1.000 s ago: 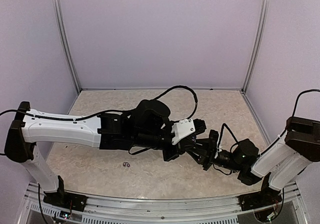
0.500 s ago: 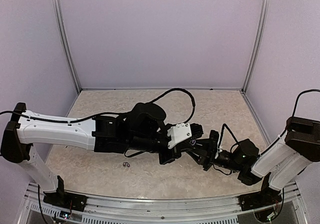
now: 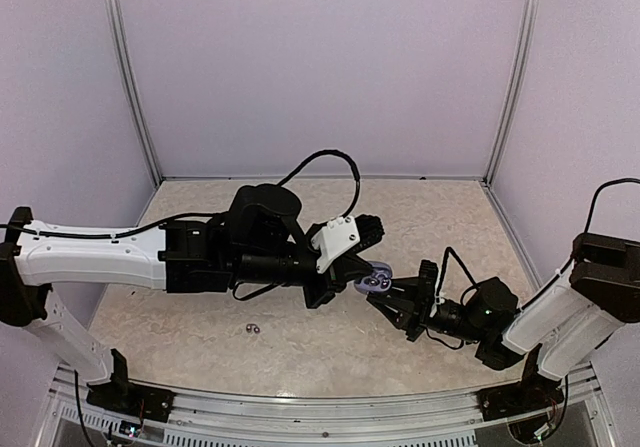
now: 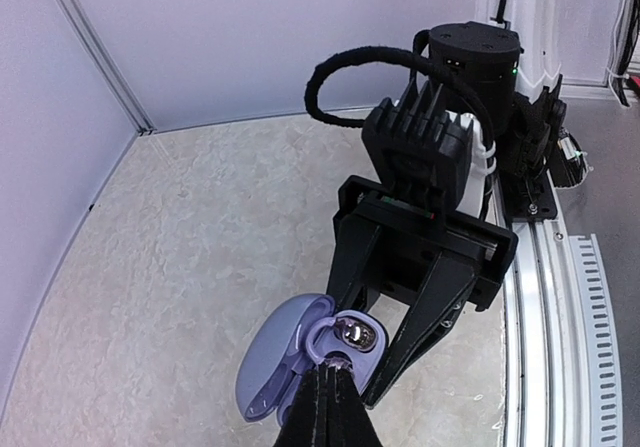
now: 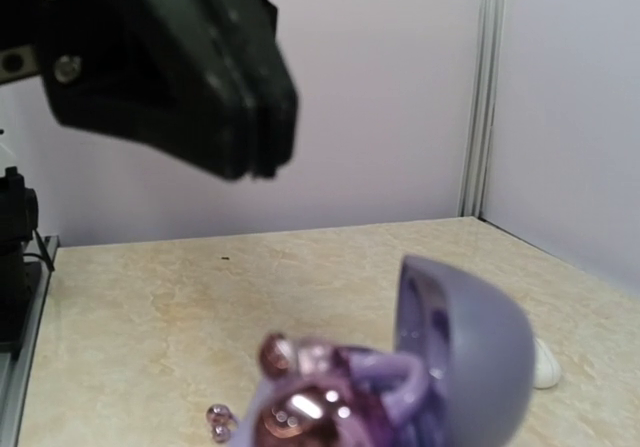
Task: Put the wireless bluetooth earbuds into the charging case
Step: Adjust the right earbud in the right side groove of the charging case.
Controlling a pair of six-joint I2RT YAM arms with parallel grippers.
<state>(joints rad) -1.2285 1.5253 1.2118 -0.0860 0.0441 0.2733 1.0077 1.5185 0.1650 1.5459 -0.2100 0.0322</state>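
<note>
Marbled beige counter, lilac walls. My left end effector, pinched closed and seemingly empty, has drawn back leftward. My right end effector clasps the open charging case.

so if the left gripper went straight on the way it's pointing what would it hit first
The left gripper would likely meet the open charging case just ahead of its tips; gap unclear.
</note>
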